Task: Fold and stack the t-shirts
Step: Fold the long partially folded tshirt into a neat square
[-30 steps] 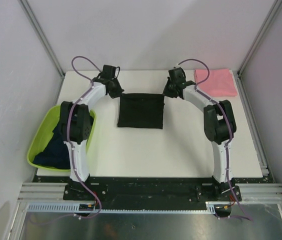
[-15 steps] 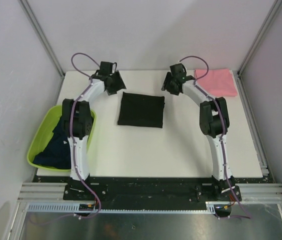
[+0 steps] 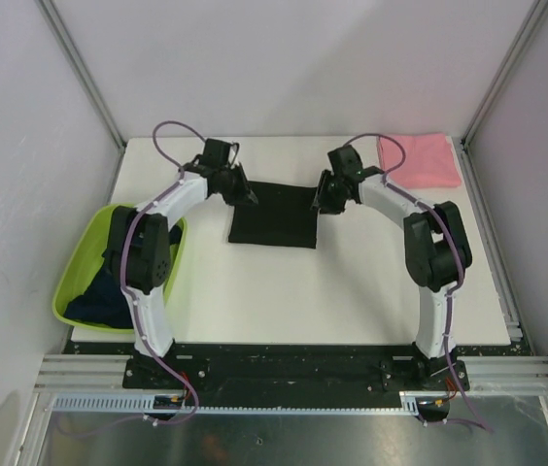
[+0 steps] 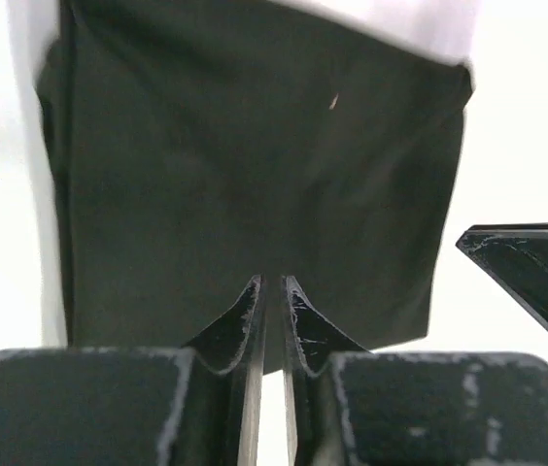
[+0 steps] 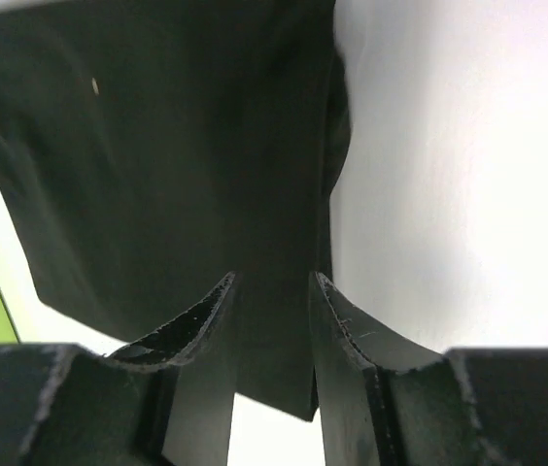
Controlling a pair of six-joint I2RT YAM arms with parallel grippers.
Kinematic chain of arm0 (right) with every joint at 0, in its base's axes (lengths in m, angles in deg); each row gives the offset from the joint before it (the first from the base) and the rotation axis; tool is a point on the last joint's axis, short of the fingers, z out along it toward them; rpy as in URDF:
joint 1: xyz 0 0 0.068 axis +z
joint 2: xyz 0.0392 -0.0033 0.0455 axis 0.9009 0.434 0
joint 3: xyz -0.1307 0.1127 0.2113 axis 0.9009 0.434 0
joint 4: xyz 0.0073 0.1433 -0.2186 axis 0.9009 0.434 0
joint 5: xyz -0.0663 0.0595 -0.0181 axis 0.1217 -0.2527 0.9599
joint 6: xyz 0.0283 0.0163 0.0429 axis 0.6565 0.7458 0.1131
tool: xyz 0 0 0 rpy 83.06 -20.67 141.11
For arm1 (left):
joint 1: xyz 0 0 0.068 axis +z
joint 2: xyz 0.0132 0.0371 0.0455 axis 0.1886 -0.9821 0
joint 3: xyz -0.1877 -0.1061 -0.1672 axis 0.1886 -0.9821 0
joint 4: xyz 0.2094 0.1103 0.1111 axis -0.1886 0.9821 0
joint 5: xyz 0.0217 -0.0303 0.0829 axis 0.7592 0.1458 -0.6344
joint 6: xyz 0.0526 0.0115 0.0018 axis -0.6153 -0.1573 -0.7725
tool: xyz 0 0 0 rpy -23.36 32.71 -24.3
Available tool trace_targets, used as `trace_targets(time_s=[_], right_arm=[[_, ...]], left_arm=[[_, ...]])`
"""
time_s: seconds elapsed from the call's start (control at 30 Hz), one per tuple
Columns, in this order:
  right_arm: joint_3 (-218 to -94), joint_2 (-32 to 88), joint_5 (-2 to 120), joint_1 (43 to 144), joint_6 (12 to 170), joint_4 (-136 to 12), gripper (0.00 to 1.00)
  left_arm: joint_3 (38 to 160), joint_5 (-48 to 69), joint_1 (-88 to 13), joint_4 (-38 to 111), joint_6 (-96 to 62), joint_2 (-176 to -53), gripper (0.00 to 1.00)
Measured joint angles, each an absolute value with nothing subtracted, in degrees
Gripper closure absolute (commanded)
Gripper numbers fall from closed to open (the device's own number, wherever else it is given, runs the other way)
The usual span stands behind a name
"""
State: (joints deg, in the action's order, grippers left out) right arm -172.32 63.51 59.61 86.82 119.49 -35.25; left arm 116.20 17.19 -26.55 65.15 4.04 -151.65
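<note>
A black t-shirt [image 3: 274, 221] lies folded into a flat rectangle on the white table, with no print showing. My left gripper [image 3: 245, 194] is over its far left corner. In the left wrist view the jaws [image 4: 272, 283] stand almost together, with only a thin slit, above the shirt's edge [image 4: 255, 146]. My right gripper [image 3: 323, 199] is over the far right corner. In the right wrist view it [image 5: 272, 277] is open a finger-width above the cloth's corner [image 5: 177, 146]. A folded pink t-shirt [image 3: 420, 160] lies at the back right. Dark navy t-shirts [image 3: 109, 291] sit in the basin.
The lime-green basin [image 3: 75, 282] hangs off the table's left edge beside the left arm. The table [image 3: 352, 282] is enclosed by white walls and metal frame posts. A finger of the right gripper [image 4: 536, 277] shows in the left wrist view.
Both grippers were behind the shirt's far edge, then pulled slightly further back. Now both have come forward over its far corners. The shirt has stayed where it was.
</note>
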Motion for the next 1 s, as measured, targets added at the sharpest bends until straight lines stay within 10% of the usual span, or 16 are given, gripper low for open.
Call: trace_targets(time_s=[0.57, 1.0], right_arm=[[-171.2, 68.91, 59.67, 87.57, 121.48, -37.24, 0.65], [-177.39, 70.35, 63.06, 86.82, 118.18, -35.45, 0.49]], left_arm=[[105.27, 23.79, -32.1, 62.29, 4.52, -152.39, 0.85], [104.48, 23.44, -32.13, 61.29, 4.81, -154.14, 0.77]])
